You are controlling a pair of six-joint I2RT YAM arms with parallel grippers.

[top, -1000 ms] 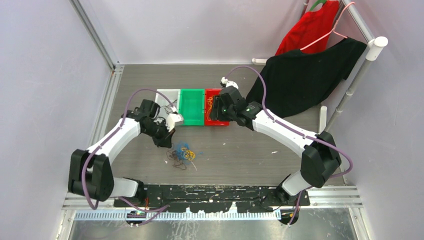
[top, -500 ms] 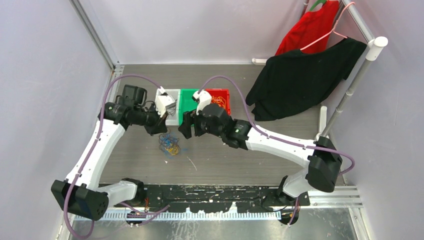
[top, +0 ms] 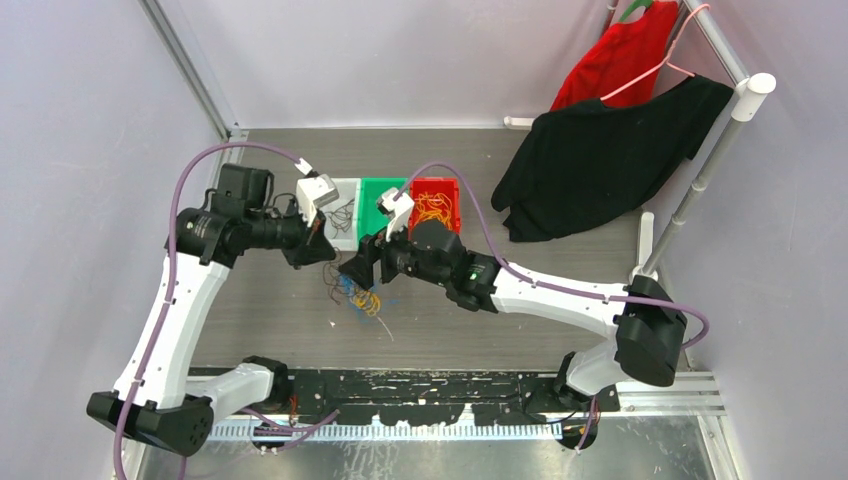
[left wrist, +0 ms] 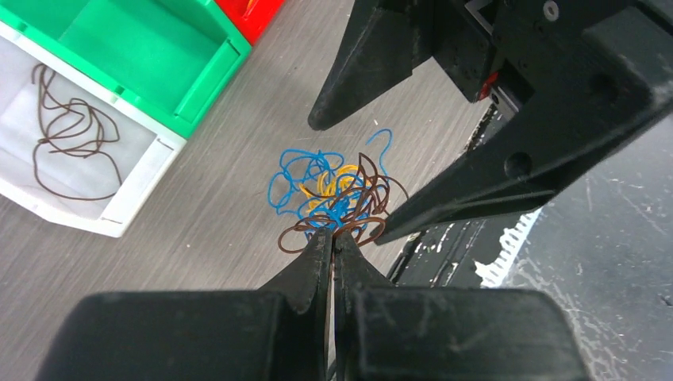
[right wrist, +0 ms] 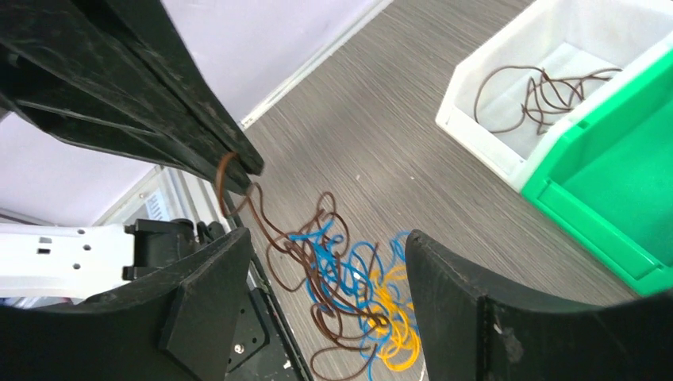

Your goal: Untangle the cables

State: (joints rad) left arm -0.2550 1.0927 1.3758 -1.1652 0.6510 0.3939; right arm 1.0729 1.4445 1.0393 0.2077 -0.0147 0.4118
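Two-handed: clamps left gripper (left wrist: 333, 238) shut on brown strand (right wrist: 224, 171) at cables' (top: 360, 298) 11 o'clock edge, likely to draw it free; hovers right gripper (right wrist: 325, 238), jaws spread, overhead for counter-hold.

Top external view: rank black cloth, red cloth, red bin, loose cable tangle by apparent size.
1. black cloth
2. red cloth, top cut off by the frame
3. red bin and cable tangle: similar spread, not ranked; the right arm hides part of the bin.
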